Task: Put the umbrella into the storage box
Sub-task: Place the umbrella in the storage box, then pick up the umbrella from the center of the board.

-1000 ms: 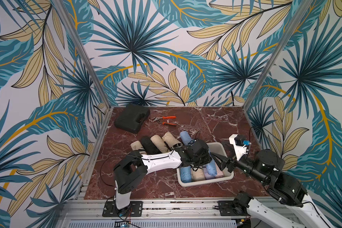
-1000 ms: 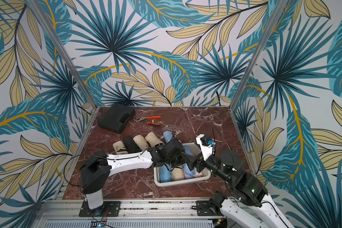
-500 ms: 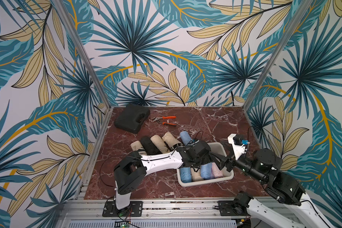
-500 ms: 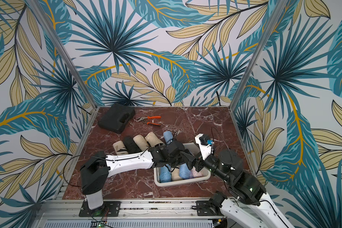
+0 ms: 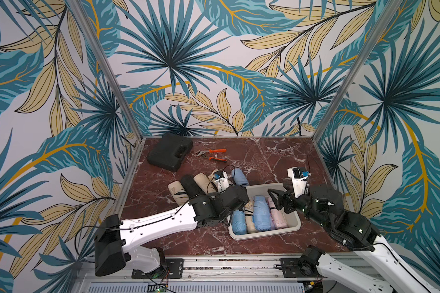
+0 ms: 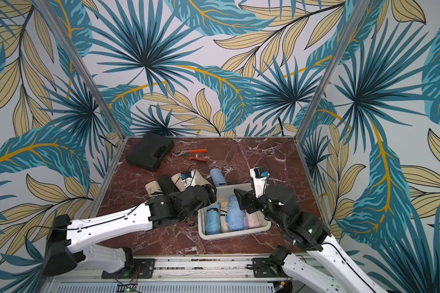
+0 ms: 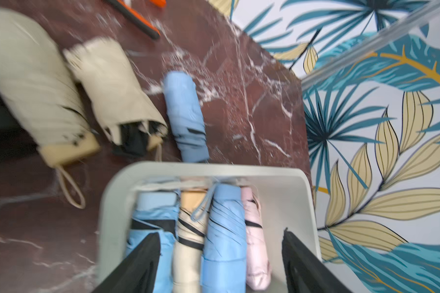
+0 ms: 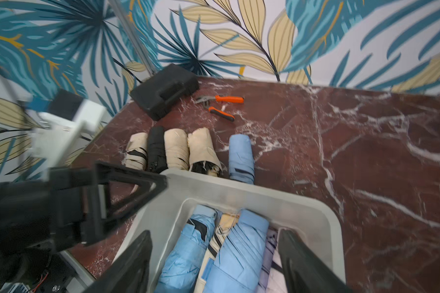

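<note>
The white storage box holds several folded umbrellas side by side: blue, beige, blue and pink. A light blue umbrella lies on the table just behind the box. Beside it lies a row of beige ones and a black one. My left gripper hangs open over the box's left end, holding nothing. My right gripper is open over the box's right part, its fingers straddling the packed umbrellas without gripping any.
A black moulded case sits at the back left. Orange-handled pliers lie next to it. Patterned walls close in the marble table on three sides. The bare marble lies behind and right of the box.
My left gripper was shut on a blue umbrella over the box; it has opened, left the umbrella in the box and drawn back to the left. The right gripper's jaws narrowed slightly.
</note>
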